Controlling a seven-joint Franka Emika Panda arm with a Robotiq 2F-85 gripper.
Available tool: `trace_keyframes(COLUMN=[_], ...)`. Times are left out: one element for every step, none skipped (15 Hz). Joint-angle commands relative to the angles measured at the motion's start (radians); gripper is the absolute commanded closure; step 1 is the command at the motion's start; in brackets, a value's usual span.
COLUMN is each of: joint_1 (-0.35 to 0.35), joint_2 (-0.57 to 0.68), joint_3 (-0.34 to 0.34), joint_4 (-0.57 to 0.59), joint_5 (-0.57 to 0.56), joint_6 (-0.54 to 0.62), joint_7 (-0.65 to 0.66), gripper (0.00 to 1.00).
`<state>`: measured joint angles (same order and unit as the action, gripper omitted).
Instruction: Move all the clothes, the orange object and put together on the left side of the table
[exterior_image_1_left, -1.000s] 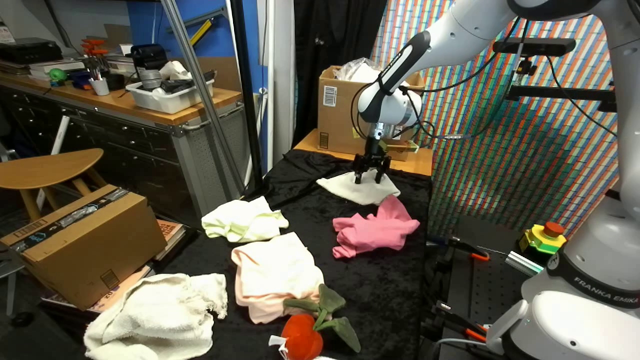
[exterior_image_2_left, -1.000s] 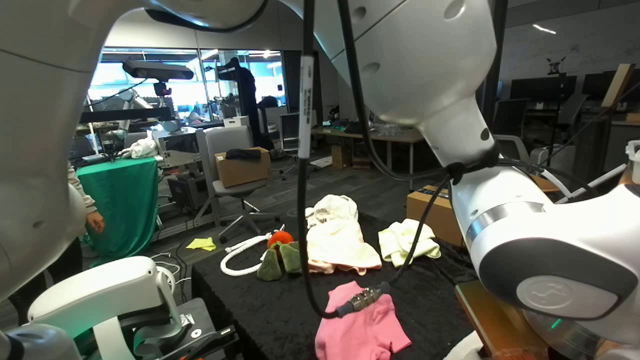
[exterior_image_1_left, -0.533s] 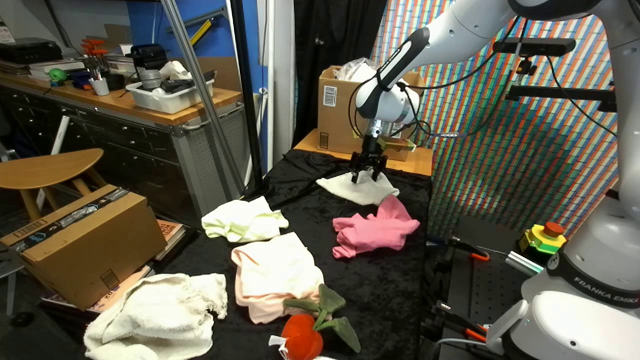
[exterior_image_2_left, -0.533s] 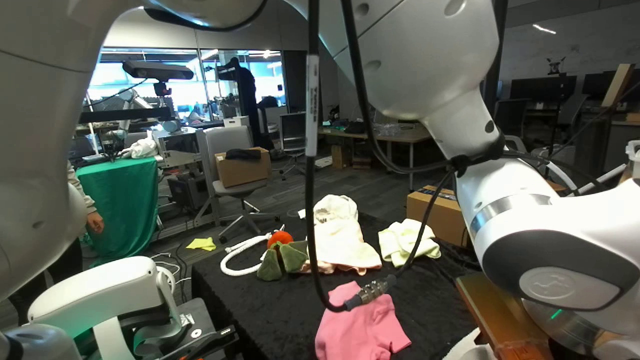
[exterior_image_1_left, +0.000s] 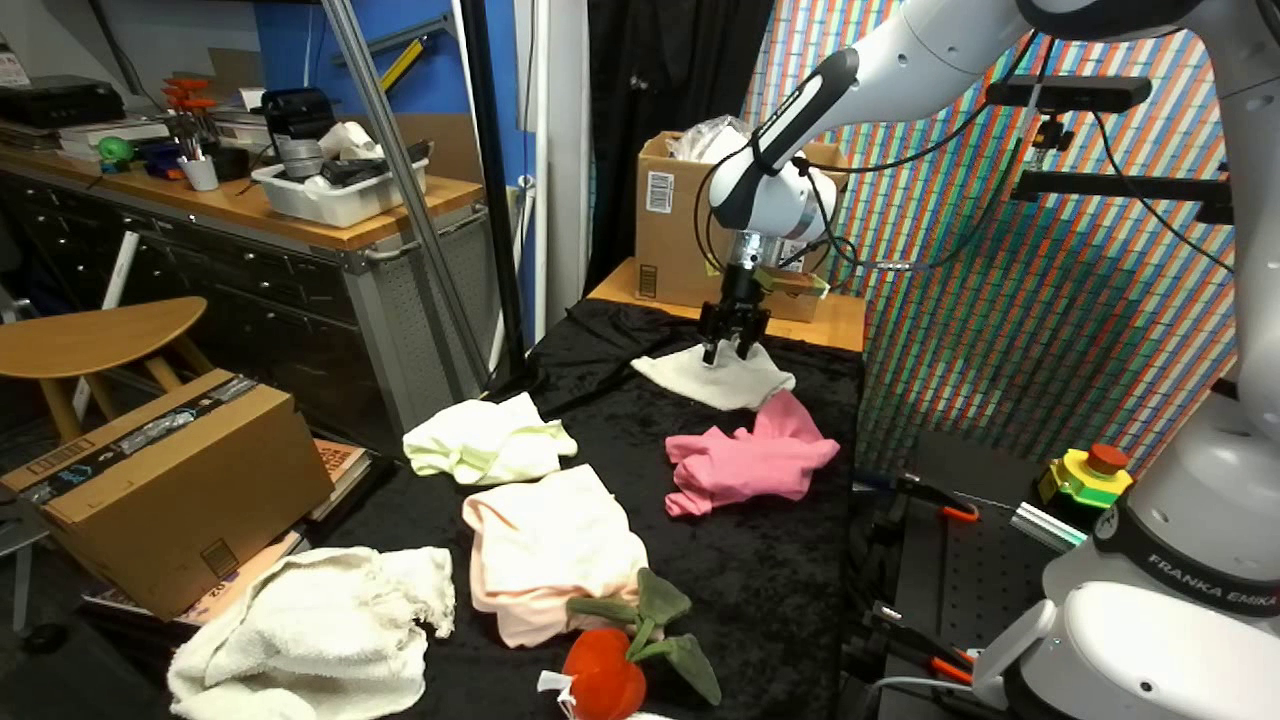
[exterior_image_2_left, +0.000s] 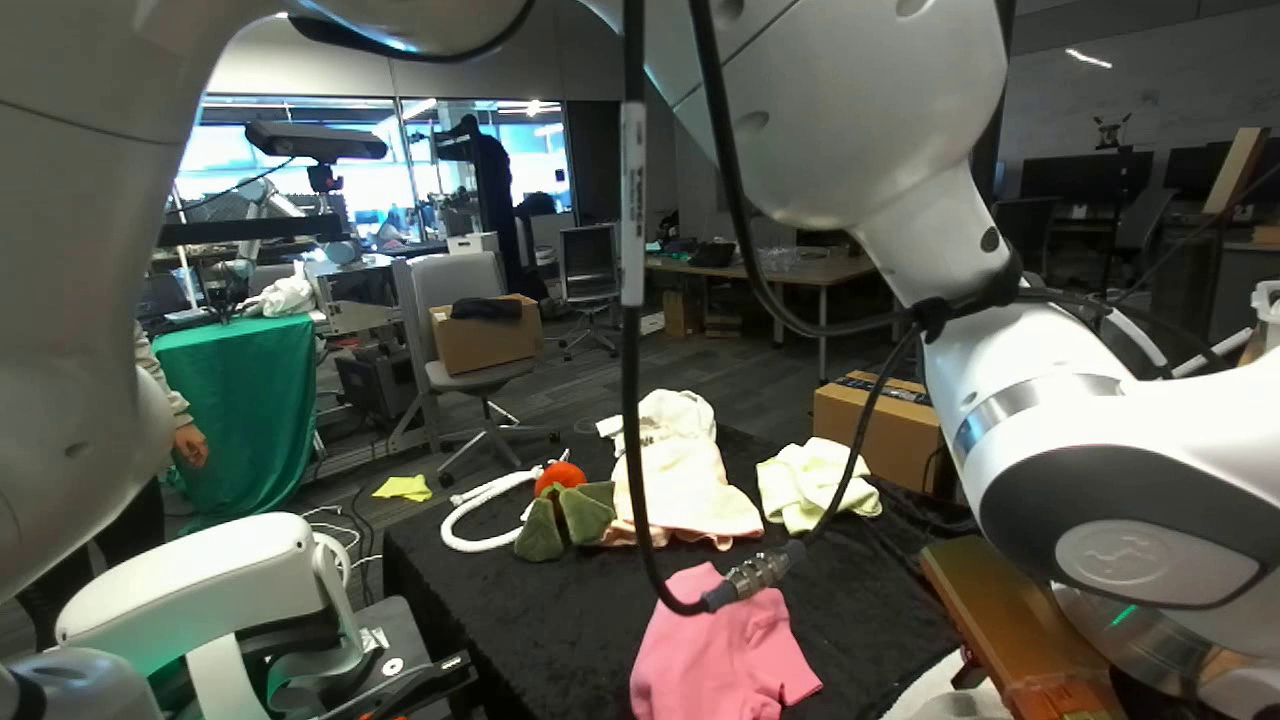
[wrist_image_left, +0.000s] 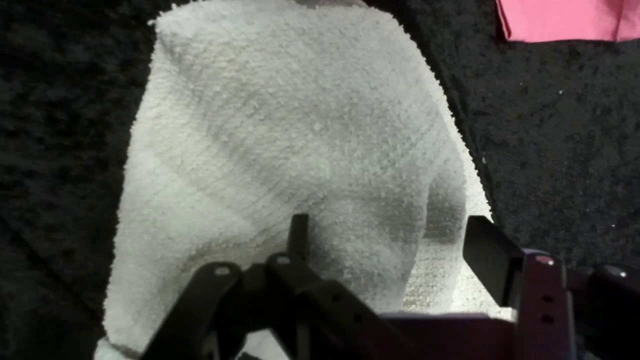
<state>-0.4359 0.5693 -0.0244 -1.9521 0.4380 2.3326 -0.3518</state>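
We saw the fingers (wrist_image_left: 298, 232) of the gripper (wrist_image_left: 391, 235) standing well apart, pointed down at the white cloth (wrist_image_left: 320, 125), which lay ungripped in the gap between them. In the wrist view we had one fingertip over the inner part of the cloth and the opposite one at its edge, next to the black top of the table (wrist_image_left: 550, 150); a folded margin of the fabric ran between the two. We could not tell whether either tip touched it. Most of the cloth spread out ahead of the fingers, toward the top of that view. Near it we found the bright pink cloth (exterior_image_1_left: 750, 460), lying rumpled, with the black top showing between the two in the wrist view. Farther out, in an exterior view, the pale yellow cloth (exterior_image_1_left: 490, 440) lay bunched just beside the pale pink cloth (exterior_image_1_left: 555, 550), and we saw the off-white towel (exterior_image_1_left: 330, 630) heaped near the pale pink one, toward the bottom of that view. In both exterior views the orange object (exterior_image_1_left: 605, 675) rested just beside the pale pink cloth; it lay well apart from the gripper. On the gripper's far side, we saw a cardboard box (exterior_image_1_left: 680, 235) standing on a wooden surface (exterior_image_1_left: 840, 325).
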Motion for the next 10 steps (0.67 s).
trace_keyframes(joint_1=[-0.015,-0.016,-0.016,-0.016,-0.014,-0.014,-0.014,-0.014,-0.016,-0.018], joint_2=[0.008,0.009,0.010,0.010,0.005,0.005,0.006,0.007,0.006,0.003], joint_3=[0.009,0.008,0.008,0.007,0.009,0.009,0.009,0.010,0.012,0.014], joint_4=[0.033,0.037,0.039,0.040,0.022,0.022,0.022,0.021,0.021,0.023], joint_5=[0.024,0.023,0.023,0.023,0.027,0.026,0.026,0.025,0.023,0.019], joint_6=[-0.035,-0.041,-0.043,-0.044,-0.032,-0.032,-0.034,-0.038,-0.049,-0.071], joint_7=[-0.036,-0.037,-0.038,-0.039,-0.043,-0.045,-0.046,-0.050,-0.058,-0.072], gripper=[0.51,0.58,0.62,0.69,0.72,0.82,0.85,0.90,0.93,0.92])
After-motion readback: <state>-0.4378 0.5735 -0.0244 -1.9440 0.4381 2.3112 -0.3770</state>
